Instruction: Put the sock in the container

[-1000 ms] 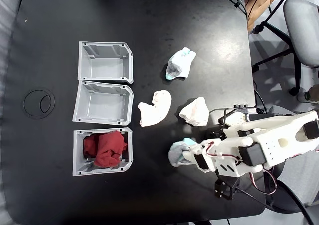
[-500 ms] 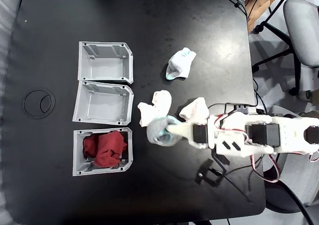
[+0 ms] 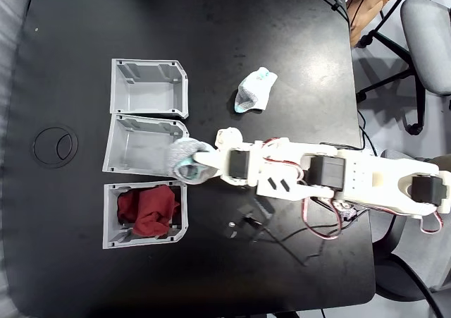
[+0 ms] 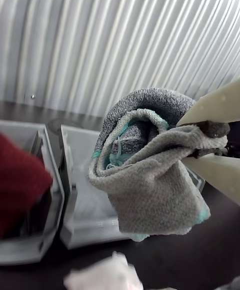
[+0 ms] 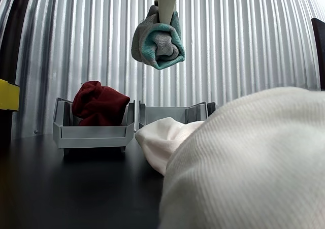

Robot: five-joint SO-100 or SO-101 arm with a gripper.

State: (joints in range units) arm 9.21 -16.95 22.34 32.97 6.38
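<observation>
My gripper [image 3: 194, 161] is shut on the sock [image 3: 183, 156], a rolled grey bundle with mint-blue patches. In the fixed view the sock hangs over the right rim of the middle container [image 3: 141, 149], a light grey ribbed bin with nothing in it. The wrist view shows the sock [image 4: 145, 170] pinched between two cream fingers [image 4: 215, 105], with that bin [image 4: 95, 205] below and behind. In the other view the sock [image 5: 157, 38] is well above the bins, held by the gripper [image 5: 165, 18].
The top bin [image 3: 148, 85] holds nothing; the bottom bin [image 3: 113, 240] holds a red cloth [image 3: 146, 211]. A white sock with blue-green edging [image 3: 255, 90] lies further back. A plain white sock [image 3: 227, 136] peeks from under the arm. A black ring [image 3: 55, 145] lies left of the bins.
The arm has stretched left across the table, carrying the sock from beside its base, past the white socks, to the middle bin's right rim.
</observation>
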